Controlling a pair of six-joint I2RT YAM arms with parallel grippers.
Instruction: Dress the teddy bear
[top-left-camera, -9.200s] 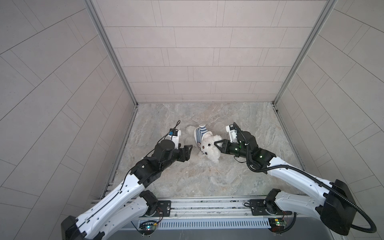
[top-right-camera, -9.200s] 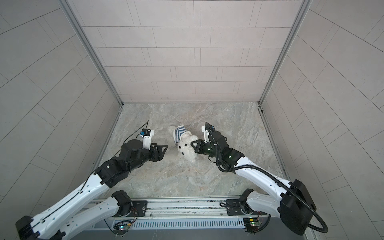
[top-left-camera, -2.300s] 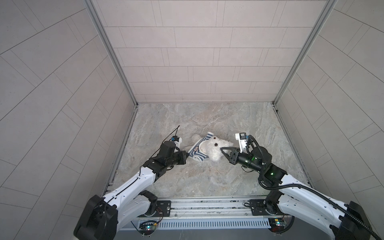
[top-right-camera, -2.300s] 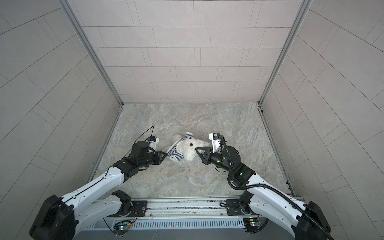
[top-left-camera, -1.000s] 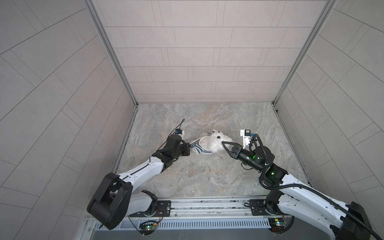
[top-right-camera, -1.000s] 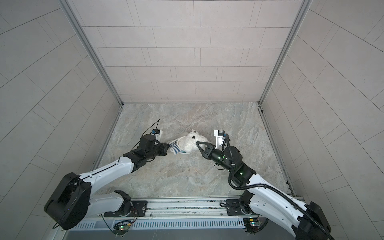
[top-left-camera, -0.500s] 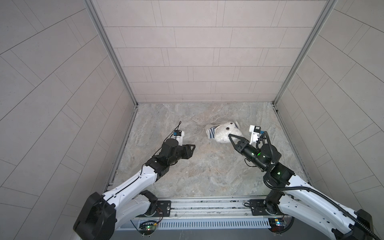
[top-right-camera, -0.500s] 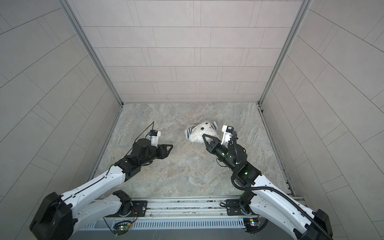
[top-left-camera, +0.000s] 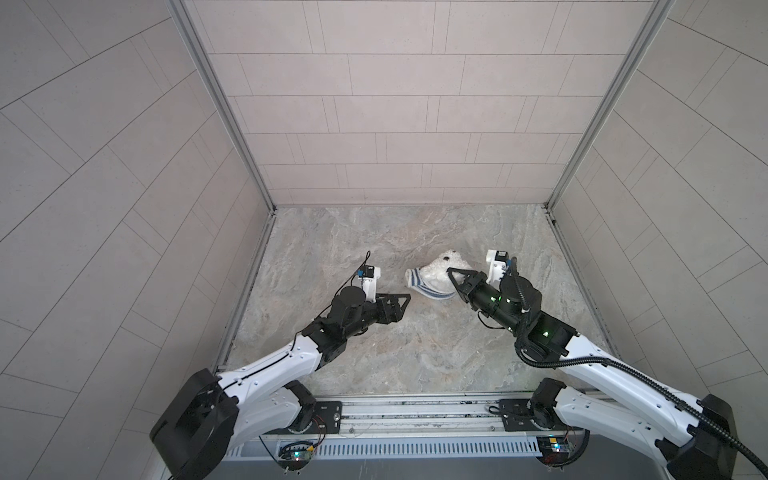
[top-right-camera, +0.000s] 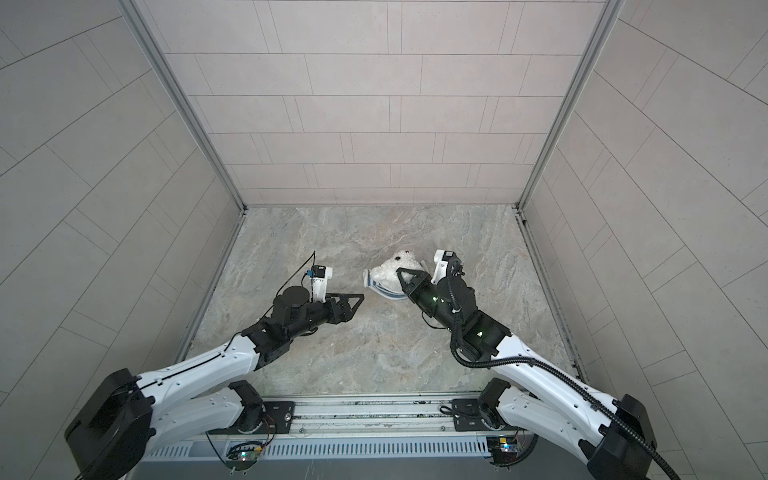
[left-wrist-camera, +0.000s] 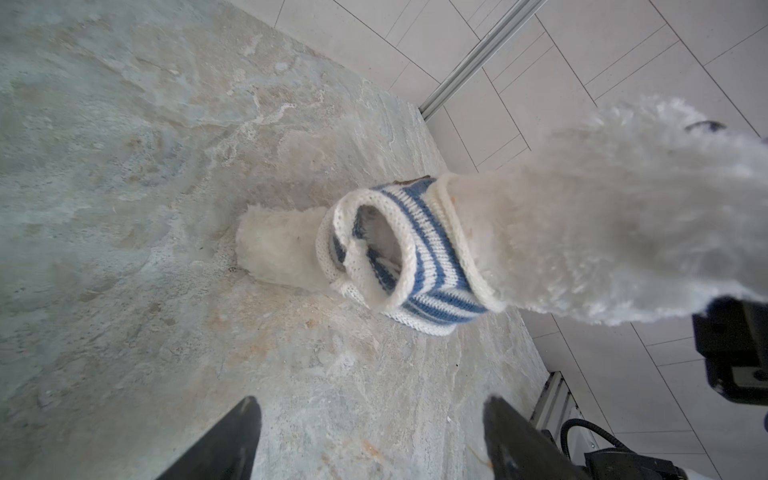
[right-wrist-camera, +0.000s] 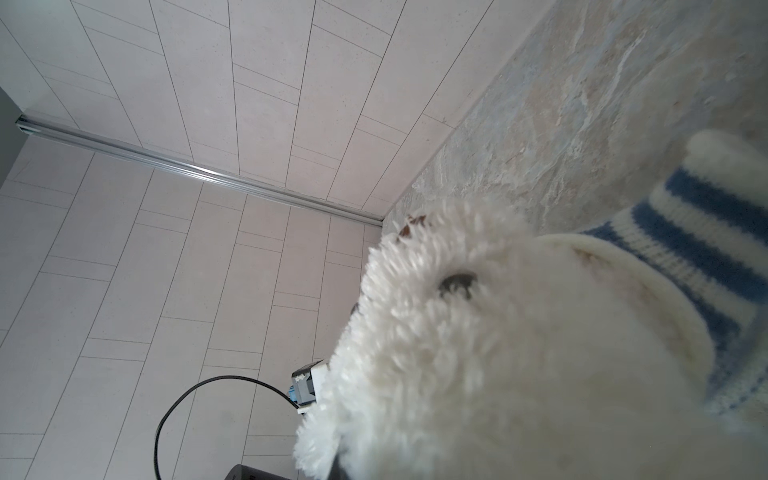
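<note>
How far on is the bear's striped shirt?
Partly on: the striped shirt rings the teddy bear, bunched; one opening gapes with no limb through it.

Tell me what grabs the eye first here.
Right of centre on the marbled floor, a fluffy white teddy bear is pinched by the right gripper, with a blue-and-white striped shirt bunched around its body. The left gripper stands open just left of it, touching nothing.

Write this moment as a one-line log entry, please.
left gripper: open, empty | right gripper: shut on teddy bear | striped shirt: partly on, bunched around bear's body
</note>
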